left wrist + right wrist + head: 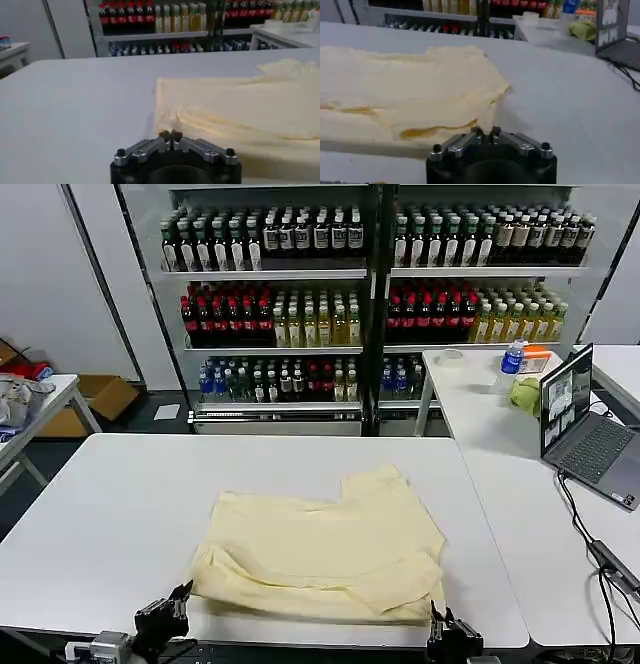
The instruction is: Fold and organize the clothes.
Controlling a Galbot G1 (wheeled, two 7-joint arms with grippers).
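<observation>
left hand [172, 609] low at near worktop [120, 514] edge, closed, empty | right hand [452, 634] same | T-shirt [325, 549] part-folded between

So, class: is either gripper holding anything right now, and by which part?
Nothing is held. Both grippers, left and right, sit shut at the table's near edge, beside the T-shirt.

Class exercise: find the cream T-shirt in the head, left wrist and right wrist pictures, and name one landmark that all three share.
Head view: the T-shirt lies partly folded on the near middle of the white table.
Left wrist view: the T-shirt lies beyond the shut left gripper.
Right wrist view: the T-shirt lies beyond the shut right gripper.
Shared landmark: the bottle shelves behind the table.
</observation>
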